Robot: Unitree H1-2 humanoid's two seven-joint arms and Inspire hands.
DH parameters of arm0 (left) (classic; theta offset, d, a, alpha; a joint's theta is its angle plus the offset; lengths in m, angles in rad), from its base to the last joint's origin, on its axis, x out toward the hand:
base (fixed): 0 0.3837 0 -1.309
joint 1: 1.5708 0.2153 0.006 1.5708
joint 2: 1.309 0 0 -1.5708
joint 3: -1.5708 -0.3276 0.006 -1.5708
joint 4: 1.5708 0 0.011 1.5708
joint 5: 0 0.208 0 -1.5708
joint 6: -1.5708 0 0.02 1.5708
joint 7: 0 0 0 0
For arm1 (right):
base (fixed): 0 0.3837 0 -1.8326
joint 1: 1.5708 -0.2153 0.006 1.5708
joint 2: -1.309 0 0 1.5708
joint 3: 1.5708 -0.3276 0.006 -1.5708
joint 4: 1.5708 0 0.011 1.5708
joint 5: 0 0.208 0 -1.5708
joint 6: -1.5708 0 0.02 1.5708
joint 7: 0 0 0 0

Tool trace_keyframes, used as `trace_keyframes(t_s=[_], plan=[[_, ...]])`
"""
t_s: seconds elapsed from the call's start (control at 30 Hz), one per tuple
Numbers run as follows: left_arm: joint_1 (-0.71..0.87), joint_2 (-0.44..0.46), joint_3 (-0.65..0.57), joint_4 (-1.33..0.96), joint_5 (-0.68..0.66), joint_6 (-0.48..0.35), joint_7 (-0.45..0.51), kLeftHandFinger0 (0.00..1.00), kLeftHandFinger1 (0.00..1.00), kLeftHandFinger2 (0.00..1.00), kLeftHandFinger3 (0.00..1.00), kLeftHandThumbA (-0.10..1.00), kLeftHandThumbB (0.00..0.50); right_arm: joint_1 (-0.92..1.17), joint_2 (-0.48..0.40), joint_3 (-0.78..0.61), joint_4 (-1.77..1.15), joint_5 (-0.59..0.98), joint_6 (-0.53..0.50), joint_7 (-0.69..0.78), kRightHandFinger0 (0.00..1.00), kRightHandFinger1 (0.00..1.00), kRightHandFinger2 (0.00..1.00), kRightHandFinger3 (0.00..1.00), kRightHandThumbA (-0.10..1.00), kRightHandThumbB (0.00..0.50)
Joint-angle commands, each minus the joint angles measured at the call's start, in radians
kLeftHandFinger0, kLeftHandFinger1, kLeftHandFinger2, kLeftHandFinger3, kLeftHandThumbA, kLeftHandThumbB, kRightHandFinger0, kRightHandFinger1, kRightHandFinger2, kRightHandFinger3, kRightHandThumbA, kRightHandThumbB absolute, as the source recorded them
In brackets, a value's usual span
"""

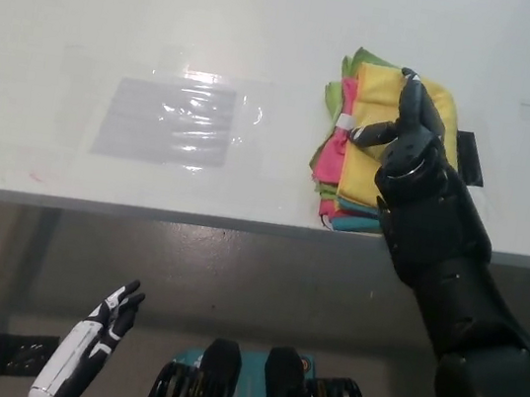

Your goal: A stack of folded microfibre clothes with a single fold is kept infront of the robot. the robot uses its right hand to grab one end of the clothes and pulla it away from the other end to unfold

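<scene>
A stack of folded microfibre cloths lies near the table's front edge at the right, with a yellow one on top and pink, green and teal edges showing on its left side. My black right hand is over the stack's near right part, fingers apart and reaching across the yellow cloth, holding nothing that I can see. The arm hides the stack's right side. My white left hand hangs low at the lower left below the table edge, fingers spread and empty.
A clear plastic sheet over a grey rectangle lies flat on the white table left of the stack. A small black piece sits just right of the stack. The table's front edge runs across the picture.
</scene>
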Motion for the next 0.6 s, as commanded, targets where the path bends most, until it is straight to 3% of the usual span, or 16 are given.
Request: trace_keyframes(t_s=[0.0, 0.03, 0.07, 0.1, 0.13, 0.17, 0.27, 0.33, 0.43, 0.57], plan=[[-0.004, 0.023, -0.006, -0.034, 0.009, 0.003, -0.022, 1.0, 1.0, 1.0, 1.0, 0.95, 0.228, 0.007, 0.009, -0.031, 0.016, 0.074, -0.054, -0.08, 0.74, 0.88, 1.0, 1.0, 0.86, 0.259], [-0.004, 0.023, -0.006, -0.035, 0.01, 0.004, -0.021, 1.0, 1.0, 1.0, 1.0, 0.95, 0.223, 0.012, 0.008, -0.034, 0.021, 0.077, -0.064, -0.095, 0.71, 0.84, 0.91, 1.0, 0.71, 0.193], [-0.004, 0.024, -0.006, -0.036, 0.01, 0.003, -0.021, 1.0, 1.0, 1.0, 1.0, 0.95, 0.224, 0.027, 0.003, -0.04, 0.038, 0.077, -0.105, -0.15, 0.59, 0.68, 0.7, 0.74, 0.38, 0.188], [-0.003, 0.026, -0.007, -0.035, 0.009, 0.003, -0.022, 1.0, 1.0, 1.0, 1.0, 0.95, 0.225, 0.03, 0.003, -0.039, 0.04, 0.078, -0.109, -0.157, 0.56, 0.64, 0.65, 0.67, 0.3, 0.191], [-0.005, 0.027, -0.005, -0.036, 0.005, 0.003, -0.023, 1.0, 1.0, 1.0, 1.0, 0.94, 0.213, 0.036, -0.002, -0.044, 0.058, 0.081, -0.146, -0.19, 0.12, 0.1, 0.1, 0.18, -0.04, 0.207], [-0.007, 0.027, -0.004, -0.034, 0.005, 0.002, -0.023, 1.0, 1.0, 1.0, 1.0, 0.94, 0.209, 0.046, -0.008, -0.049, 0.072, 0.085, -0.192, -0.223, 0.02, 0.02, 0.07, 0.14, -0.09, 0.208], [-0.01, 0.028, -0.002, -0.031, 0.005, 0.002, -0.021, 1.0, 1.0, 1.0, 1.0, 0.93, 0.202, 0.055, -0.022, -0.054, 0.103, 0.1, -0.272, -0.24, 0.0, 0.18, 0.47, 0.4, -0.1, 0.211], [-0.007, 0.025, -0.003, -0.031, -0.002, 0.006, -0.025, 1.0, 1.0, 1.0, 1.0, 0.93, 0.193, 0.067, -0.031, -0.063, 0.115, 0.115, -0.324, -0.255, 0.0, 0.25, 0.62, 0.57, -0.1, 0.219], [0.0, 0.023, -0.007, -0.024, 0.011, -0.005, -0.018, 1.0, 1.0, 1.0, 1.0, 0.93, 0.192, 0.072, -0.04, -0.073, 0.133, 0.135, -0.358, -0.261, 0.01, 0.31, 0.67, 0.59, -0.1, 0.228], [0.016, 0.027, -0.009, -0.013, 0.02, -0.028, -0.014, 1.0, 1.0, 1.0, 1.0, 0.95, 0.191, 0.08, -0.046, -0.081, 0.141, 0.16, -0.387, -0.259, 0.0, 0.29, 0.65, 0.56, -0.1, 0.236]])
